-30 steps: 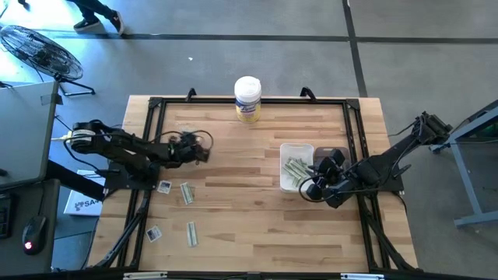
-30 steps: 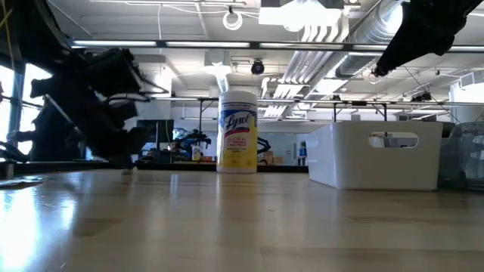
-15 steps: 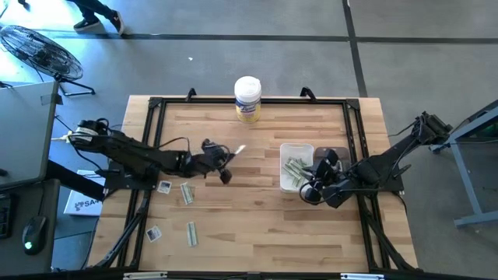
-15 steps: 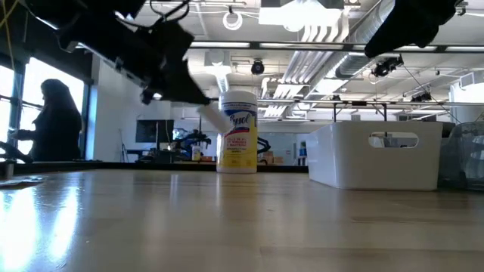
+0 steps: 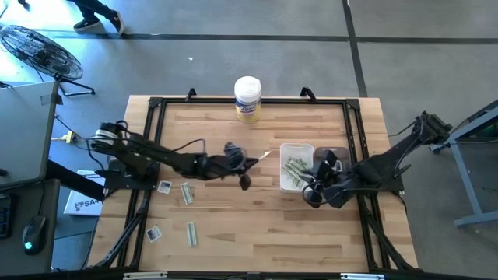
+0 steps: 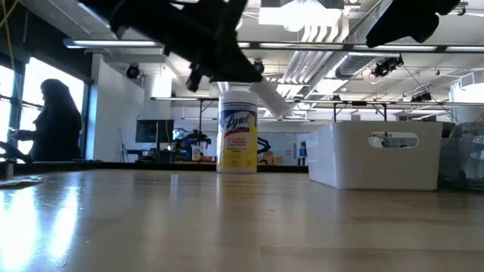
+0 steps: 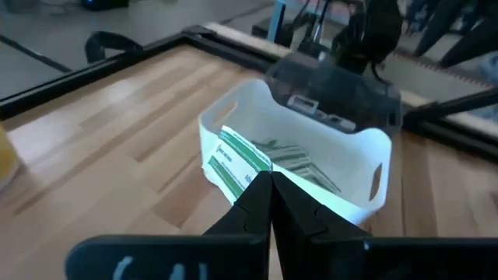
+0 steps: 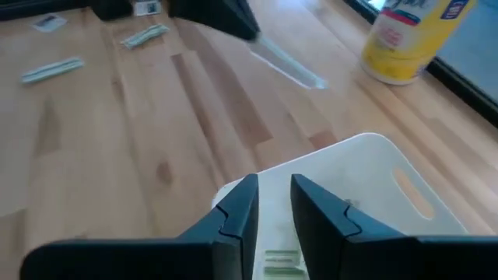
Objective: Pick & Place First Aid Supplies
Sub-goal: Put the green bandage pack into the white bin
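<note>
L gripper (image 5: 250,162) is mid-desk (image 5: 233,225), fingers (image 7: 257,204) pinched tight on a green-white strip packet (image 7: 233,163) held in the air just short of the white bin (image 5: 289,149). R gripper (image 5: 320,167) hangs over the bin's right side, fingers (image 8: 233,214) a narrow gap apart, holding nothing. More strips lie in the bin (image 7: 296,159); others (plus small square packets (image 5: 164,187)) lie at desk's left (image 5: 187,193).
</note>
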Controlling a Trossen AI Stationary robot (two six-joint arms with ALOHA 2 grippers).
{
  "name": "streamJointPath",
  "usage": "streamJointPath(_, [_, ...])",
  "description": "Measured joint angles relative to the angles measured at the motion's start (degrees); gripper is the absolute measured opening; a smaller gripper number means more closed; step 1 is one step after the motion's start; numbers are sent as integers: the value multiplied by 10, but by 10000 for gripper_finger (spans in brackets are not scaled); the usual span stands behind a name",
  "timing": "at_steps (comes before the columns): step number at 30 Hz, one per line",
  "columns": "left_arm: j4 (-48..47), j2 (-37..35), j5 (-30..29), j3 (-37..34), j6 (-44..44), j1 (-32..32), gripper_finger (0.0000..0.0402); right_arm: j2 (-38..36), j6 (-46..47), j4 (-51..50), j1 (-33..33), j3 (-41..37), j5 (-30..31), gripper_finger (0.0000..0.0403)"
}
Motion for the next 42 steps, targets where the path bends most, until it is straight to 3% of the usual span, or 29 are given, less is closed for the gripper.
streamJointPath(5, [-75,66,3,105,14,0,0,-11,0,-6,24,4,-35,71])
streamJointPath(13, [-135,175,-1,264,28,7,0,-10,1,-12,56,4,-37,71])
streamJointPath(20, [-184,251,14,354,25,20,0,-9,1,-10,69,4,-36,71])
streamJointPath(32, [-177,304,31,380,13,20,13,-9,0,-5,68,4,-19,71])
streamJointPath(42, [-170,304,90,378,10,20,71,-9,0,-1,67,4,-10,71])
